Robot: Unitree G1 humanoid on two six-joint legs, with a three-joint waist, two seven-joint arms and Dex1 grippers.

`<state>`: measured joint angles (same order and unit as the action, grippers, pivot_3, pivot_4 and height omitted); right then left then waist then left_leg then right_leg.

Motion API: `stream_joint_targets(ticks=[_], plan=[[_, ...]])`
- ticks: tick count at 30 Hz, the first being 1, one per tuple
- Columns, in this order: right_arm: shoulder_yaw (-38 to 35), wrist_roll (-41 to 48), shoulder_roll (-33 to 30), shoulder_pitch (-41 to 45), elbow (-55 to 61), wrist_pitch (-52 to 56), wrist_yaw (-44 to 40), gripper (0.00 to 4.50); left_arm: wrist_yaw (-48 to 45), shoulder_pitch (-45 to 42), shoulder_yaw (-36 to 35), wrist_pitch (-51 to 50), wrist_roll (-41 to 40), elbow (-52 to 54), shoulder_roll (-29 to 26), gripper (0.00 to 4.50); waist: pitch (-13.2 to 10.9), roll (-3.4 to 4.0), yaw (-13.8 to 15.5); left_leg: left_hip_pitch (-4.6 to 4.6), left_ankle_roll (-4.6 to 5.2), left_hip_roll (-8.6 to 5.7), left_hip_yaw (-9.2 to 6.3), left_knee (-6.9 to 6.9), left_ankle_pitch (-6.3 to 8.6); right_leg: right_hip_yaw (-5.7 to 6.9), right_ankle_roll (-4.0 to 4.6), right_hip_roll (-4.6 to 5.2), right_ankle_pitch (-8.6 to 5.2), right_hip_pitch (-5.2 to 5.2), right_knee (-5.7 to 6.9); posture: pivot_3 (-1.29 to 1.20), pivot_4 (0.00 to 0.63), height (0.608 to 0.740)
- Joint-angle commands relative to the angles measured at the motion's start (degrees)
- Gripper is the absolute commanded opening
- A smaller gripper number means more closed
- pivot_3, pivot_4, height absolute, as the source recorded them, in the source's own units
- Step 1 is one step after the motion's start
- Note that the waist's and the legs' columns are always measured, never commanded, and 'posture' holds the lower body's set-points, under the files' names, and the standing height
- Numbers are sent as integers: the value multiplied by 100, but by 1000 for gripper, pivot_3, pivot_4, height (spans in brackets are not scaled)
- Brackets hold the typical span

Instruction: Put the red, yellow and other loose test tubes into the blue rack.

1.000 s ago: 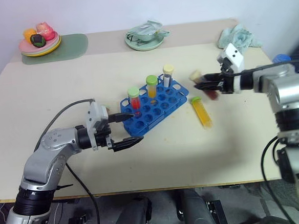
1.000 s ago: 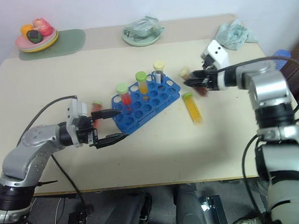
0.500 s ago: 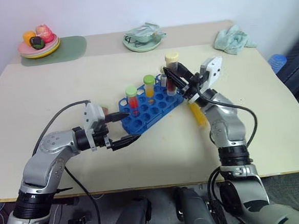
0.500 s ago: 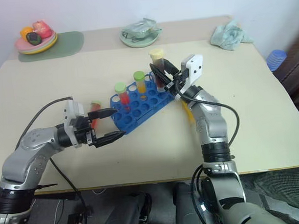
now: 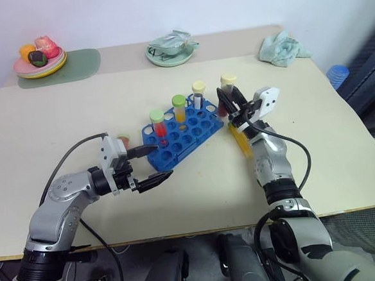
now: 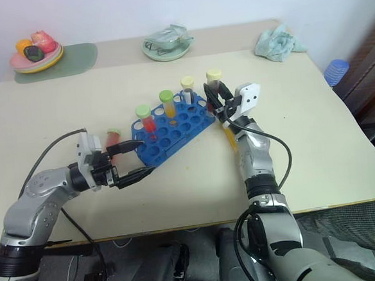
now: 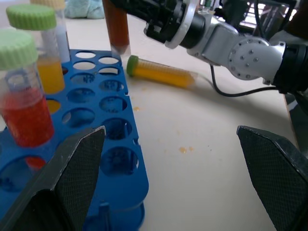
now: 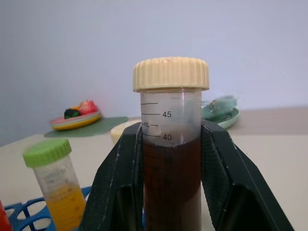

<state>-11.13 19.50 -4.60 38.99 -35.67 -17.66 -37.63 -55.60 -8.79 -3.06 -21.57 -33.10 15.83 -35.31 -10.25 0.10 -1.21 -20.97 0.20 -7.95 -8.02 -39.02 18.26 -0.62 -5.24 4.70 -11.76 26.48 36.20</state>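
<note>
Here, right claw (image 8: 171, 192) closed on the dark brown tube (image 8: 172, 159) with pale yellow cap, held upright just above the near right corner of the blue rack (image 5: 180, 133). Left claw (image 5: 155, 162) wide open and holding nothing, near the rack's left end, low over the table (image 5: 58, 130). Standing in the rack: red tube (image 5: 159, 124) with green cap, yellow-orange tube (image 5: 179, 109) with green cap, clear-greyish tube (image 5: 198, 93) with pale cap. Lying flat on the table just right of the rack: another yellow tube (image 7: 161, 73) with green cap. Beside the rack's left end, partly hidden by the left claw: one more small red tube (image 6: 113, 138).
</note>
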Motion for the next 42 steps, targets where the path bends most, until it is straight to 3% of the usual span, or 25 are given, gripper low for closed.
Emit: stream_joint_targets(ticks=[1,30,33,37,42], plan=[[-11,96,68,202,-169,-208,-115,1279,73,19,-133,31,-47,239,-8,4500,0,0,1,1,0,1,1,0,0,-1,0,-1,0,0,0,0,150,740],[-53,-64,137,716,-1908,-1062,-348,1279,640,-129,-166,-570,-269,861,-44,4500,3,-1,-7,49,0,13,33,22,1,-31,1,-14,2,-24,2,0,150,740],[-23,-105,152,687,-1871,-1251,-387,2423,658,-131,-175,-597,-280,881,-46,4500,3,-1,-9,49,0,15,34,22,1,-31,2,-15,2,-23,1,0,150,740],[191,-740,71,664,-1655,-1727,423,4446,679,-135,-174,-609,-289,882,-49,4500,2,-1,-7,47,0,16,35,22,1,-31,2,-16,3,-20,2,0,150,740],[494,-997,-48,249,-57,-956,762,4484,693,-150,-113,-574,-302,877,-5,4500,2,-1,7,45,-1,17,36,23,1,-32,2,-16,3,-17,2,0,150,740]])
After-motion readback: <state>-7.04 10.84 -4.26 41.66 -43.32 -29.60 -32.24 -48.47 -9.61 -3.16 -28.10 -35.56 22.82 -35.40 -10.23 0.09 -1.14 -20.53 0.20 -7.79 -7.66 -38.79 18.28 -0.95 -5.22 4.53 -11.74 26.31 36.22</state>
